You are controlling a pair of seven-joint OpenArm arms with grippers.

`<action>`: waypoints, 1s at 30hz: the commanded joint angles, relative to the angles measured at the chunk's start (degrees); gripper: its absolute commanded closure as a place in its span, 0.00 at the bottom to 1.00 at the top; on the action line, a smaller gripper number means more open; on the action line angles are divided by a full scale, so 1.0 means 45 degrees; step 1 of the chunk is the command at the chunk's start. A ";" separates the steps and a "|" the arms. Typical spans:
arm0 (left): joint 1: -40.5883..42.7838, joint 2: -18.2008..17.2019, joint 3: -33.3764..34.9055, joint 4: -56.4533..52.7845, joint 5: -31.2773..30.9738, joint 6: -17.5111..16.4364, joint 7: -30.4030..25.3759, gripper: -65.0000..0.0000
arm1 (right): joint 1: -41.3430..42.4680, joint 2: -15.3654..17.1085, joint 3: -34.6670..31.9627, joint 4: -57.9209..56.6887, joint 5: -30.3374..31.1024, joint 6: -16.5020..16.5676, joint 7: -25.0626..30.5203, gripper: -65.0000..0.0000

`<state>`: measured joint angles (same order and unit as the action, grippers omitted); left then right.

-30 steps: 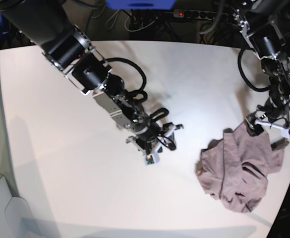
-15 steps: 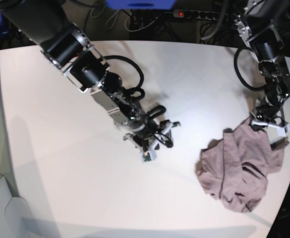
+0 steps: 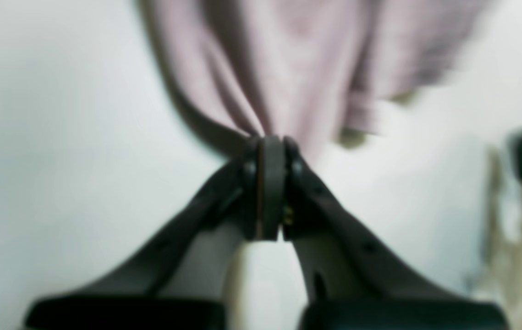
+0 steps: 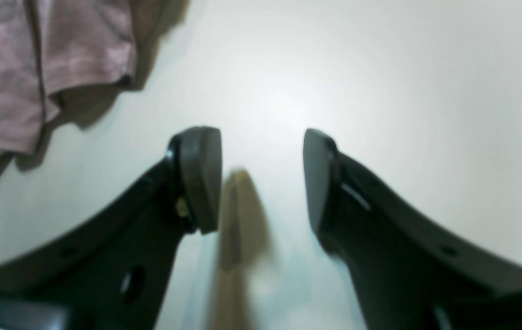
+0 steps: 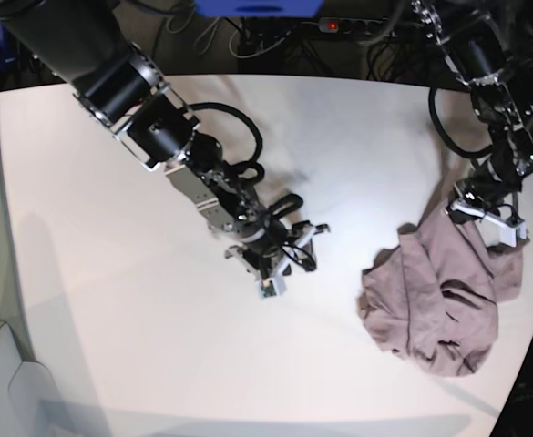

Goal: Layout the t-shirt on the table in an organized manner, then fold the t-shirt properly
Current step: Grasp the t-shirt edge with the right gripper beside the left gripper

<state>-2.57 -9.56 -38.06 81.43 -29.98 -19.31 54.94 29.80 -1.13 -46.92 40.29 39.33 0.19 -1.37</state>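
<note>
Mauve t-shirt [image 5: 439, 305] sits crumpled at the lower right of the counter [image 5: 111, 300], one edge pinched tight in the left hand [image 3: 265, 151]. Right hand [image 4: 261, 178] hangs spread and empty mid-frame. Best lift slowly, letting the cloth unfurl before dragging.

Left gripper [image 3: 264, 151] clamped tight on a pinch of the shirt [image 3: 288, 68] — jaws fully together, the arm reaching down from the far side with the wrist bent. Right gripper [image 4: 261, 178] hangs low over the table [image 4: 380, 68], jaws spread apart, nothing between them — arm stretched out diagonally.
</note>
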 commanded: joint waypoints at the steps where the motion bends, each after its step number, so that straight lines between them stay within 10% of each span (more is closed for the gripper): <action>1: 0.0151 0.0044 0.0009 0.0865 -0.0557 -0.0153 0.0090 0.99 | 0.0420 -0.0033 0.0081 0.0218 0.0080 -0.0012 0.0274 0.55; 10: 0.2358 0.1158 0.0087 0.6335 -0.2589 -0.0231 0.2297 0.99 | 0.0381 0.1569 0.0121 0.2523 0.0119 -0.0032 0.0255 0.55; 18: 0.4703 0.0670 -0.0225 0.6530 -0.2980 -0.0231 0.1477 0.99 | -0.0029 0.2135 0.0140 0.4887 0.0139 -0.0051 -0.1562 0.55; 30: 0.6090 0.0611 -0.0655 0.5456 -0.2901 -0.0231 0.0715 0.99 | -0.0537 -0.0834 0.0062 0.5317 0.0061 0.0008 -0.2637 0.55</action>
<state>24.62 -6.02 -40.45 105.14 -42.33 -20.12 58.94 25.56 -4.47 -47.03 63.33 39.29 0.19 -14.98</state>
